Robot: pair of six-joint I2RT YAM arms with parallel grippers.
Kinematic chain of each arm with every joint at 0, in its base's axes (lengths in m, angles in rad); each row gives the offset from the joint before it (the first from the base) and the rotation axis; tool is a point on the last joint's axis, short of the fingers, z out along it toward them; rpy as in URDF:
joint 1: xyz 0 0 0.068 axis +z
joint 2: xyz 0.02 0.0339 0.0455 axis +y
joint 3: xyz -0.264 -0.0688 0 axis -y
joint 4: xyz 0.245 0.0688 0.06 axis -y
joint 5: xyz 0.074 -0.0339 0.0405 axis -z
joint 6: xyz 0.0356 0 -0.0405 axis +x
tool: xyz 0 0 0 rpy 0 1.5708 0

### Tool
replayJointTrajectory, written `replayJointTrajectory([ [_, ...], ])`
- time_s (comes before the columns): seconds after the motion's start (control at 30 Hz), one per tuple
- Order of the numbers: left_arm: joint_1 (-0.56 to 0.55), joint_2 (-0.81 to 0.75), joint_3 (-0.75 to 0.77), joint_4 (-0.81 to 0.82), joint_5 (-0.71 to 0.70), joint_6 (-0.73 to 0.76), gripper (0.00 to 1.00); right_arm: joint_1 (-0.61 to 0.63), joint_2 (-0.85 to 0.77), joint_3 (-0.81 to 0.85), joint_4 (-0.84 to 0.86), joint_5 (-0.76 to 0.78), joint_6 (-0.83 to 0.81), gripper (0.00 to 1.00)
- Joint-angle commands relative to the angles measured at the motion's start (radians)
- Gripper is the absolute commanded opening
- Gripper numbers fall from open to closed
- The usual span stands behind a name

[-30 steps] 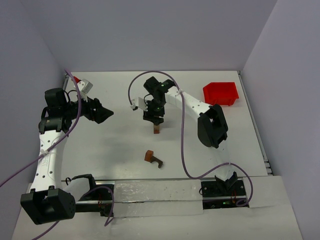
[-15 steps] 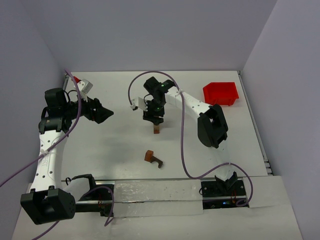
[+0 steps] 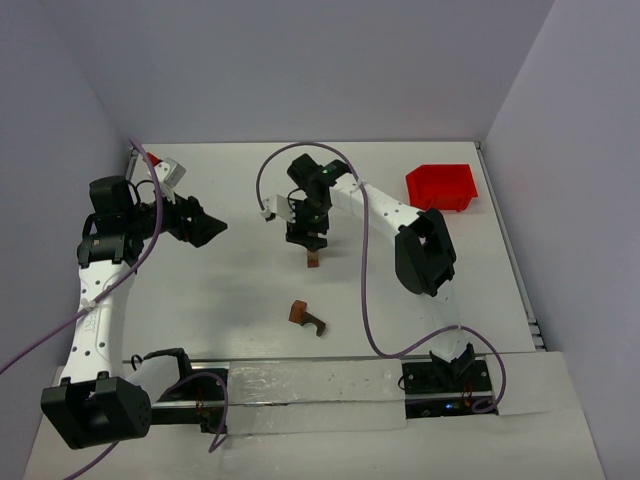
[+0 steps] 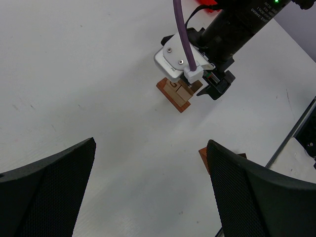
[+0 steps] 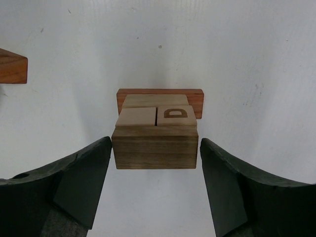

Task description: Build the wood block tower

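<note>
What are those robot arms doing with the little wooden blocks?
They are building a small tower of wood blocks in the middle of the table. The right gripper hangs over it, jaws on either side of the top block, with a thin gap on one side, so the block looks let go. The left gripper waits open and empty off to the side. Two more blocks lie nearer the arms' bases.
</note>
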State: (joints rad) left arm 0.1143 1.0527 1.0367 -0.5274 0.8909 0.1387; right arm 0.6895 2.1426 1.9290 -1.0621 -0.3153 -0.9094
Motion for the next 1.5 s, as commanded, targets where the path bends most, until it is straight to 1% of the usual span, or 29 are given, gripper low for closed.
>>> replayJointTrajectory([
  [0.0,0.004,-0.006,0.037,0.024,0.011,0.009,0.99,0.008,-0.013,-0.012,0.014,-0.004,-0.002,0.82],
  [0.07,0.004,-0.007,0.037,0.024,0.011,0.009,0.99,0.007,-0.015,-0.013,0.013,-0.006,-0.002,0.87],
  [0.1,0.004,-0.008,0.037,0.023,0.011,0.009,0.99,0.008,-0.016,-0.013,0.011,-0.007,-0.002,0.98],
  [0.13,0.005,-0.007,0.037,0.023,0.011,0.01,0.99,0.008,-0.018,-0.012,0.009,-0.008,-0.002,1.0],
  [0.3,0.004,-0.007,0.036,0.022,0.009,0.01,0.99,0.013,-0.025,-0.008,0.003,-0.012,0.001,1.0],
  [0.43,0.004,-0.008,0.034,0.026,0.006,0.009,0.99,0.019,-0.063,0.013,-0.006,-0.013,0.017,1.0],
  [0.57,0.005,-0.012,0.036,0.027,0.003,0.004,0.99,0.023,-0.138,0.042,-0.008,-0.01,0.043,1.0],
  [0.67,0.004,-0.018,0.037,0.03,-0.009,-0.002,0.99,0.027,-0.223,0.082,-0.031,-0.003,0.07,1.0],
  [0.73,0.004,-0.025,0.04,0.031,-0.021,-0.01,0.99,0.036,-0.289,0.08,-0.028,0.012,0.107,1.0],
  [0.87,0.004,-0.053,0.032,0.051,-0.081,-0.041,0.99,0.061,-0.426,-0.024,0.035,0.056,0.199,1.0],
  [0.9,0.005,-0.061,0.025,0.071,-0.104,-0.056,0.99,0.077,-0.475,-0.094,0.067,0.068,0.225,1.0],
  [0.93,0.004,-0.068,0.025,0.08,-0.133,-0.073,0.99,0.086,-0.48,-0.139,0.082,0.068,0.25,1.0],
  [1.0,0.004,-0.076,0.026,0.096,-0.228,-0.135,0.99,0.108,-0.556,-0.27,0.109,0.053,0.327,1.0],
  [1.03,0.004,-0.077,0.025,0.108,-0.272,-0.176,0.99,0.118,-0.588,-0.337,0.137,0.031,0.367,1.0],
  [1.1,0.005,-0.079,0.026,0.109,-0.313,-0.198,0.99,0.152,-0.669,-0.468,0.219,0.035,0.452,1.0],
  [1.17,0.005,-0.088,0.024,0.112,-0.373,-0.225,0.99,0.183,-0.72,-0.655,0.314,0.085,0.54,1.0],
  [1.23,0.006,-0.088,0.047,0.082,-0.413,-0.236,0.99,0.219,-0.751,-0.745,0.397,0.13,0.572,1.0],
  [1.3,0.006,-0.094,0.052,0.037,-0.4,-0.214,0.99,0.274,-0.753,-0.8,0.438,0.183,0.602,1.0],
  [1.33,0.008,-0.1,0.05,0.023,-0.333,-0.186,0.99,0.284,-0.737,-0.818,0.46,0.212,0.632,1.0],
  [1.4,0.007,-0.119,0.043,0.014,-0.278,-0.159,0.99,0.287,-0.718,-0.82,0.473,0.221,0.667,1.0],
  [1.47,0.008,-0.132,0.035,0.017,-0.259,-0.164,0.99,0.289,-0.697,-0.814,0.49,0.217,0.684,0.98],
])
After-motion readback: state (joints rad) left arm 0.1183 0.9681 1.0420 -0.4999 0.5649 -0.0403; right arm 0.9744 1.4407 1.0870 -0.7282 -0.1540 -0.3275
